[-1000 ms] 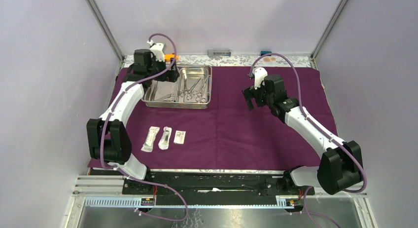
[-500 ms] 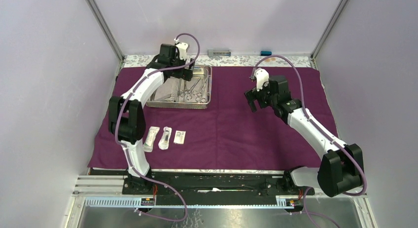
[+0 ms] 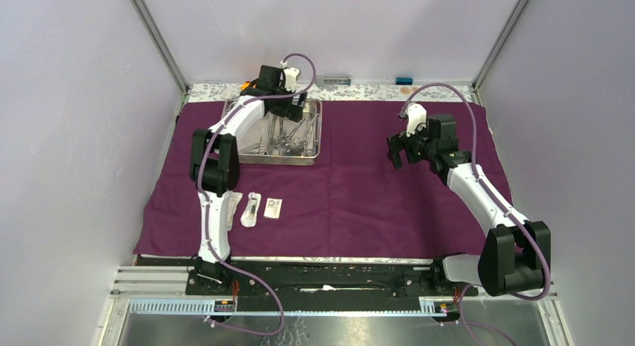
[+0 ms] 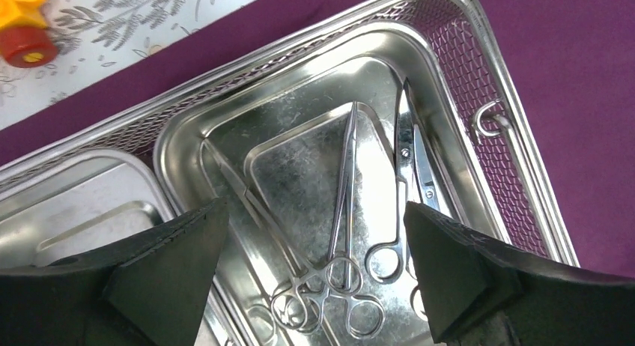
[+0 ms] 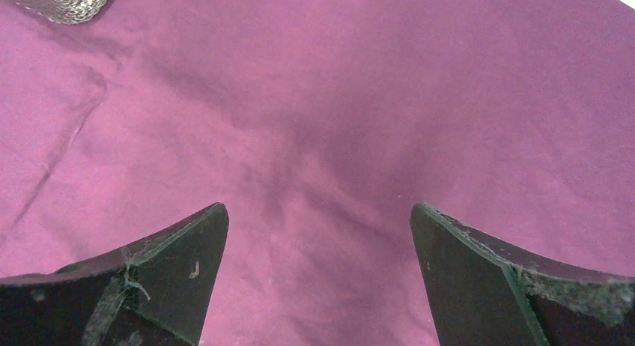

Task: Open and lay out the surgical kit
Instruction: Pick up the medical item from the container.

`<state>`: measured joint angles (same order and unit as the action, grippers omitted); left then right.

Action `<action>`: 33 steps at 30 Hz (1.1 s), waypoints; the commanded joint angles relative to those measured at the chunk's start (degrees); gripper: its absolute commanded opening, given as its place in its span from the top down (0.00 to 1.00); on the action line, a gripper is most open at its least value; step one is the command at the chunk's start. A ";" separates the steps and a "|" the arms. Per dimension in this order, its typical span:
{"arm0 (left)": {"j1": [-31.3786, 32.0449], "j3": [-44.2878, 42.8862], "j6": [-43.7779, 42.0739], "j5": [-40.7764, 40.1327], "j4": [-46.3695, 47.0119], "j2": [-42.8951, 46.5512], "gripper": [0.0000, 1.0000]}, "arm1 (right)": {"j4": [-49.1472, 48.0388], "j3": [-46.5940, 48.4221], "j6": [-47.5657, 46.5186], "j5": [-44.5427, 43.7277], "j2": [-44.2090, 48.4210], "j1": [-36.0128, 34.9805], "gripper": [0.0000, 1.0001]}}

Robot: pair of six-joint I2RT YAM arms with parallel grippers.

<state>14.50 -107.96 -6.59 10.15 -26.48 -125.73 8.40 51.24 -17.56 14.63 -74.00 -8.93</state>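
The surgical kit lies unwrapped, its dark purple cloth point(image 3: 359, 196) spread flat on the table. The steel tray point(image 3: 317, 140) stands at the back left. My left gripper point(image 3: 290, 110) hangs open above the tray's right compartment point(image 4: 442, 39). In the left wrist view, ring-handled forceps point(image 4: 346, 196) and scissors point(image 4: 408, 174) lie between my left gripper point(image 4: 314, 210) fingers, untouched. Small sealed packets point(image 3: 251, 209) lie in a row in front of the tray, one partly hidden by my left arm. My right gripper point(image 3: 404, 157) point(image 5: 318, 211) is open over bare cloth.
A small orange toy car point(image 3: 247, 85) point(image 4: 22, 20) sits on the patterned strip behind the tray. A grey block point(image 3: 334, 80) and a small blue thing point(image 3: 404, 80) lie at the back wall. The enclosure's walls stand close on both sides.
My left arm has swung right from the tray's back left corner to above its right compartment. My right gripper has drifted a little right. Both stay open.
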 commanded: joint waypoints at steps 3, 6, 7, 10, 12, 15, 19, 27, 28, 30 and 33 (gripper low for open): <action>1.00 -4.93 -1.49 1.50 1.11 -2.90 0.04 | -0.26 0.22 -0.32 3.36 0.69 -0.11 0.01; 1.22 -4.87 -1.17 0.72 -2.15 -3.33 0.09 | -0.15 0.15 -0.66 3.25 0.83 -0.06 0.01; 1.16 -4.62 -0.70 -0.66 -2.09 -3.09 0.11 | -0.14 0.17 -0.64 3.17 0.87 -0.02 0.01; 0.79 -2.62 -0.62 -3.56 -1.86 -0.73 0.17 | -0.19 0.09 -0.97 2.89 1.05 0.03 0.01; 0.10 0.05 -0.52 -2.95 -0.81 2.38 0.23 | -0.14 0.22 -1.15 2.48 0.80 0.06 0.01; -0.99 3.70 -0.42 -2.42 -0.06 7.26 0.27 | 0.08 0.30 -1.25 2.24 0.24 -0.04 0.01; -4.05 8.53 -0.34 -3.03 0.98 13.36 0.28 | 0.37 0.46 -1.49 2.14 0.05 0.02 0.01; -13.00 10.95 -0.62 -5.38 -1.54 14.74 0.36 | 0.99 0.92 -2.23 1.91 -0.31 0.01 0.01; -13.89 10.41 -0.80 -5.40 -2.13 13.97 0.39 | 1.08 0.96 -2.29 1.85 -0.42 0.05 0.01; -14.41 9.07 -1.03 -5.19 -3.39 12.17 0.43 | 1.18 1.05 -2.38 1.96 -0.61 0.03 0.01; -16.23 6.53 -1.72 -4.48 -5.48 8.96 0.45 | 1.18 0.96 -2.63 1.82 -0.76 -0.02 0.01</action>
<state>-1.13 -97.97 -7.29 5.76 -29.54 -113.08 9.41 51.13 -19.20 16.16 -74.32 -8.93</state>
